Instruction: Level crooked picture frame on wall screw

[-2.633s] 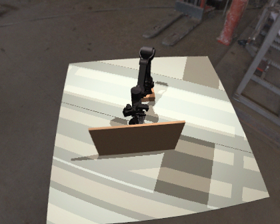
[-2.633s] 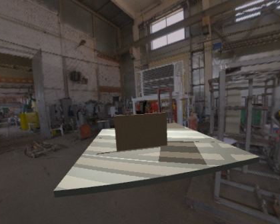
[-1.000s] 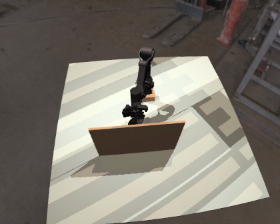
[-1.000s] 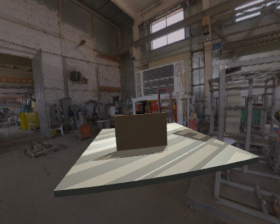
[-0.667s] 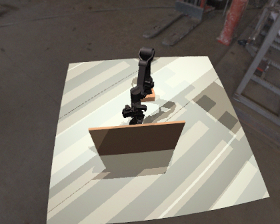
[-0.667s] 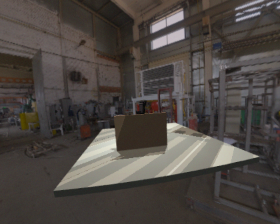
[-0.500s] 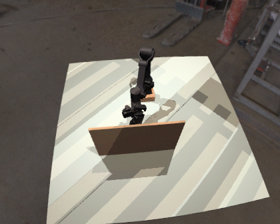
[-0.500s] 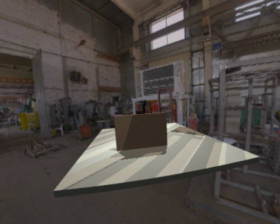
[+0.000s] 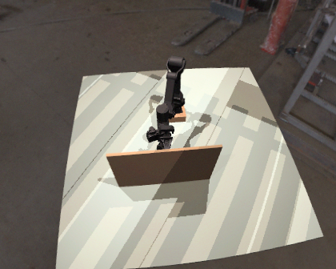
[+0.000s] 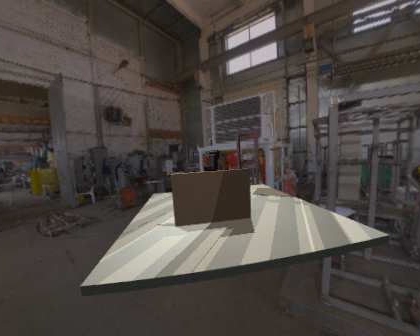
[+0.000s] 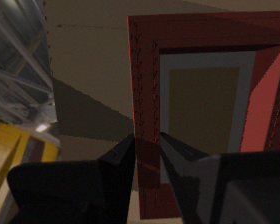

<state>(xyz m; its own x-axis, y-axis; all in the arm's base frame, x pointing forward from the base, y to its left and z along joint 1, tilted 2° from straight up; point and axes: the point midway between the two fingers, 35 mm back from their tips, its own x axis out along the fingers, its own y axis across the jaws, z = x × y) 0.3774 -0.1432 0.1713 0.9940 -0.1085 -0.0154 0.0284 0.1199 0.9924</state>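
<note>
Against the wall (image 9: 165,170) (image 10: 211,197) (image 11: 91,100), on its arm-side face, hangs the frame (image 11: 147,100), and your gripper (image 9: 164,147) (image 11: 148,136) is pinched on its side bar. You have the grip; whether any notch has been shifted, you cannot tell. The lift-and-shift, release and level check probably remain.

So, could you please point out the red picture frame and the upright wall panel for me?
Red picture frame (image 11: 147,95): wrist view, on its left side bar.
Wall panel (image 9: 165,168) (image 10: 201,200) (image 11: 86,100): top and exterior views, broad back; wrist view, front face.
</note>
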